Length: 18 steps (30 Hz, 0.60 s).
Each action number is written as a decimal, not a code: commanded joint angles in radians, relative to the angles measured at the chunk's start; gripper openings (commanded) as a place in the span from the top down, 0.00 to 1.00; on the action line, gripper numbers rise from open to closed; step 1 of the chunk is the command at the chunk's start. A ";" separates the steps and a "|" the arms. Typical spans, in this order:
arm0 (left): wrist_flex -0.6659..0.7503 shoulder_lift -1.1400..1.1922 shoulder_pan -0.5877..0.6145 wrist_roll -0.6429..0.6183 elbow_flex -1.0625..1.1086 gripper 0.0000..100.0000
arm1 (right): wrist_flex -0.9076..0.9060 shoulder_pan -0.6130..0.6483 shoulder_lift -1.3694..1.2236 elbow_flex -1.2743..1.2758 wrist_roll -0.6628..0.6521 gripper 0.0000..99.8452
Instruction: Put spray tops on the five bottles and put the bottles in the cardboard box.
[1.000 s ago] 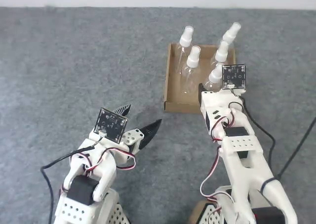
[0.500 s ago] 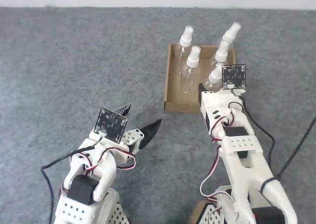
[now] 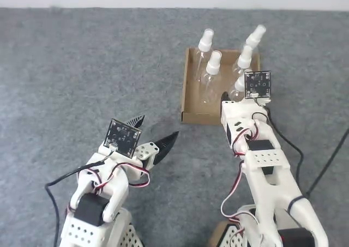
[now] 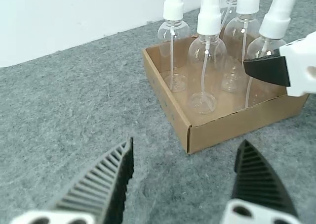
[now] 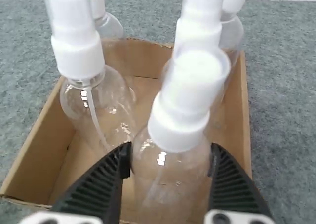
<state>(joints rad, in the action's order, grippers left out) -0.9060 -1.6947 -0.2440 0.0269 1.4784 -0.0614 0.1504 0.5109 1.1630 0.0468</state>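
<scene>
The cardboard box [image 3: 185,86] sits on the grey carpet at the right, with several clear bottles with white spray tops [image 3: 213,62] standing upright in it. My right gripper [image 3: 231,97] is at the box's near edge, part open around the nearest bottle [image 3: 238,83], which stands inside the box. In the right wrist view its fingers [image 5: 101,182] stand open on both sides of that bottle [image 5: 170,177]. My left gripper [image 3: 160,125] stays open with nothing in it over the carpet, short of the box's near left corner [image 4: 190,135].
Grey carpet [image 3: 82,67] lies bare to the left of the box. A pale wall edge runs along the far side. Cables [image 3: 327,165] trail beside the right arm's base.
</scene>
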 commanded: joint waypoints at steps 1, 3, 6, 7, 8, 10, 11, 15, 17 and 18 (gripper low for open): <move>0.028 -0.011 0.000 0.011 -0.004 0.70 | 0.005 0.007 0.027 -0.014 -0.032 0.84; 0.028 -0.011 0.000 0.011 -0.004 0.70 | 0.002 0.007 0.050 -0.014 -0.035 0.84; 0.028 -0.011 0.000 0.011 -0.004 0.70 | -0.005 0.007 0.108 -0.011 -0.035 0.84; 0.028 -0.011 0.000 0.011 -0.004 0.70 | -0.005 0.007 0.119 -0.009 -0.035 0.84; 0.028 -0.011 0.000 0.011 -0.004 0.70 | -0.007 0.007 0.130 -0.009 -0.037 0.84; 0.028 -0.011 0.000 0.011 -0.004 0.70 | -0.021 0.007 0.136 -0.008 -0.035 0.84; 0.028 -0.011 0.000 0.011 -0.004 0.70 | -0.035 0.007 0.136 -0.009 -0.034 0.84; 0.028 -0.011 0.000 0.011 -0.004 0.70 | -0.048 0.022 0.136 -0.009 -0.035 0.84; 0.028 -0.011 0.000 0.011 -0.004 0.70 | -0.048 0.031 0.136 -0.009 -0.037 0.84; 0.028 -0.011 0.000 0.011 -0.004 0.70 | -0.048 0.033 0.136 -0.009 -0.037 0.84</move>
<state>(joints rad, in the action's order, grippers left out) -0.9060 -1.6947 -0.2440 0.0269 1.4784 -0.1074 0.1734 0.5953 1.1646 0.0269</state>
